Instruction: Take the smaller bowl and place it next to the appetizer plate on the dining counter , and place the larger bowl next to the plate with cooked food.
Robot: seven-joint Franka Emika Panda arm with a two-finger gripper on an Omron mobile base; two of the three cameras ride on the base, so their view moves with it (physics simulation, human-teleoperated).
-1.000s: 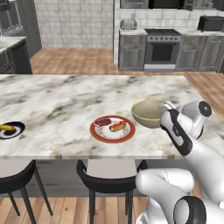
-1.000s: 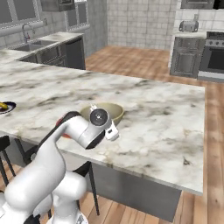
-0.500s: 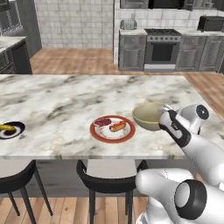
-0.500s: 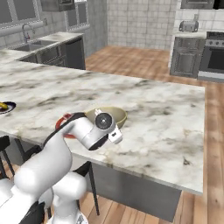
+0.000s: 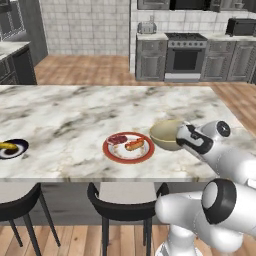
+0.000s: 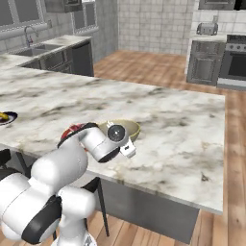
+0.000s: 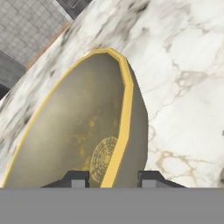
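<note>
Larger bowl (image 5: 167,135) shifted toward the front since a second ago, now just beside plate with cooked food (image 5: 129,148) on dining counter (image 5: 75,120). Gripper (image 7: 113,178) fingers pinch bowl's yellow rim, one inside, one outside. Bowl tilted in base views. Appetizer plate (image 5: 12,148) far left, well apart.

Larger bowl (image 5: 167,134) tan, tilted, beside red-rimmed plate with cooked food (image 5: 128,148).

On the marble table (image 5: 75,115) sit the dark appetizer plate (image 5: 12,148) at far left, the red-rimmed plate (image 5: 128,147) mid-front, and the tan bowl (image 5: 166,134) just beside it.
</note>
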